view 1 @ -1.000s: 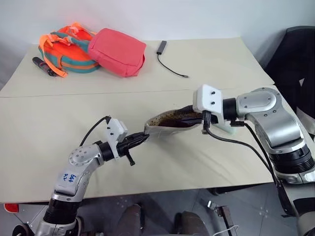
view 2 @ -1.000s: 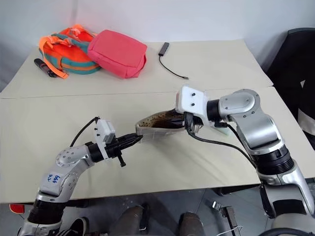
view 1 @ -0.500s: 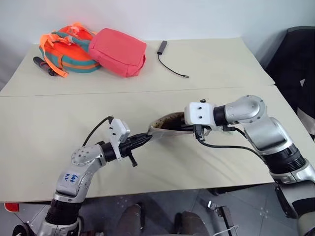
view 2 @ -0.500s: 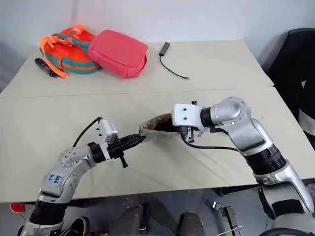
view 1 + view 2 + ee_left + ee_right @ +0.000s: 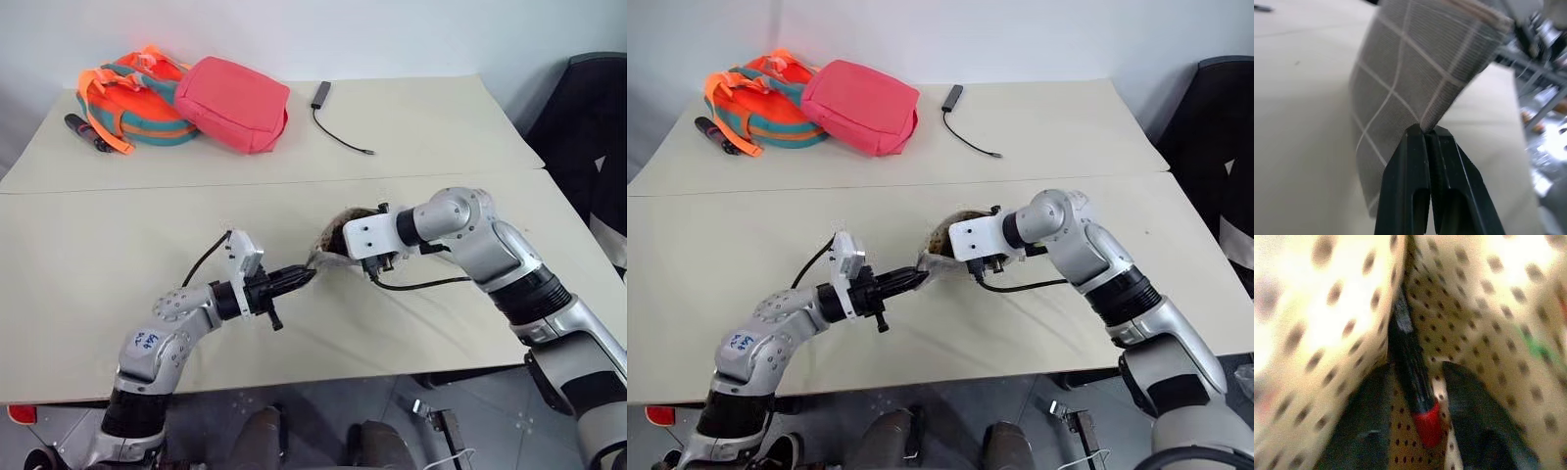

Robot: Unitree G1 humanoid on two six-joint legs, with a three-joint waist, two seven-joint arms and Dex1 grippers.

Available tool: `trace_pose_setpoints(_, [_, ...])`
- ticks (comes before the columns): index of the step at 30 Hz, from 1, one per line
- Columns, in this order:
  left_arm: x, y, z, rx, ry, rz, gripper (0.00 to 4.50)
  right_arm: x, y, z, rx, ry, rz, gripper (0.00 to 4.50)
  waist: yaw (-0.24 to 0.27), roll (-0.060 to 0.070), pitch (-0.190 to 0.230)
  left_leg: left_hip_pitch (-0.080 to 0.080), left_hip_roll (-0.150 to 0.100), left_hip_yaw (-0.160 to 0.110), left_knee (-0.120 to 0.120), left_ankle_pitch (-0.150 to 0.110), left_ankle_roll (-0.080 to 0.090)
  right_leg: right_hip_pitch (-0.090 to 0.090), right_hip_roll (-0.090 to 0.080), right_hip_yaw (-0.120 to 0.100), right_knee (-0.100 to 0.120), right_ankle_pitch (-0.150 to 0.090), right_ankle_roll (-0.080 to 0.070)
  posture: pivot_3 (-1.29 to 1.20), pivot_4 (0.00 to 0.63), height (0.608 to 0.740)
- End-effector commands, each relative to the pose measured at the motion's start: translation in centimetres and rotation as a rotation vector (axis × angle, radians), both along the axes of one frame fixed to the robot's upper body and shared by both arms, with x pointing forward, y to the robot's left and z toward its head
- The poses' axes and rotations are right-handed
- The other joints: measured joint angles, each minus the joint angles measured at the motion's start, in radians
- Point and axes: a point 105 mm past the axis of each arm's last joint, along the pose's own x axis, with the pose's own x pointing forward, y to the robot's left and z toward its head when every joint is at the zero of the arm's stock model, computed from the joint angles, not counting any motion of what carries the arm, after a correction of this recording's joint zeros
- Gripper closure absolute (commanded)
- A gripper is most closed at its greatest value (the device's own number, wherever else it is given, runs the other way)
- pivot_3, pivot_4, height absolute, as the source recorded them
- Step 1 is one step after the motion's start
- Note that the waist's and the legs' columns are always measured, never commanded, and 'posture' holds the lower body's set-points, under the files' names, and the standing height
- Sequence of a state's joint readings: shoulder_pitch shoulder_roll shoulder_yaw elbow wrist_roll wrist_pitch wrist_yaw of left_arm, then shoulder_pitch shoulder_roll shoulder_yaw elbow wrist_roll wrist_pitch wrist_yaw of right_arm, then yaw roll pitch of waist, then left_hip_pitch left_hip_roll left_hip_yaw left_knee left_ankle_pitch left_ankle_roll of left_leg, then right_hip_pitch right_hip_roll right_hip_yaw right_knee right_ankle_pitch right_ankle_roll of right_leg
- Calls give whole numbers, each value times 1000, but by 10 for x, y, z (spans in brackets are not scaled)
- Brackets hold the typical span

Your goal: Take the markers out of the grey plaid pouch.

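A red-and-black marker lies inside the grey plaid pouch, between the parted fingers of the right claw, which grips nothing; the left claw is clamped on the pouch's edge, holding it above the desk.

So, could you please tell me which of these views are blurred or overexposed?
Right wrist view: soft inside the grey plaid pouch, dotted lining washed out, marker and pincer fingers unsharp. Left wrist view: pouch fabric at the left pincer sharp, background blurred with glare. Eye views evenly lit.
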State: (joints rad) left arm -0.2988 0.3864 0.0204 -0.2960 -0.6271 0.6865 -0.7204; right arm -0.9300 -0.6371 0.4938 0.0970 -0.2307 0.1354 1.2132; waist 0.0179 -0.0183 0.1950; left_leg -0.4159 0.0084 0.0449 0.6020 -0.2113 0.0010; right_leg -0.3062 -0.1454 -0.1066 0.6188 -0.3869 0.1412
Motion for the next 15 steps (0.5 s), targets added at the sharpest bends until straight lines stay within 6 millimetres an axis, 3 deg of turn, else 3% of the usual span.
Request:
trace_pose_setpoints(1, [-6, -2, 14, -94, 44, -67, 4500, -13, 4, 19, 18, -18, 56, 2076, 0, 0, 0, 0, 0, 0, 0, 0, 0, 0, 0, 0, 0, 0, 0, 0, 150, 740])
trace_pose_setpoints(7, [-19, -3, 3, -103, 166, -140, 4500, -22, 1, 32, 9, 24, 42, 2076, 0, 0, 0, 0, 0, 0, 1, 0, 0, 0, 0, 0, 0, 0, 0, 0, 150, 740])
trace_pose_setpoints(15, [-16, 3, -18, -28, 177, -81, 4500, -21, 0, -6, -99, 55, 51, 2076, 0, 0, 0, 0, 0, 0, 1, 0, 0, 0, 0, 0, 0, 0, 0, 0, 150, 740])
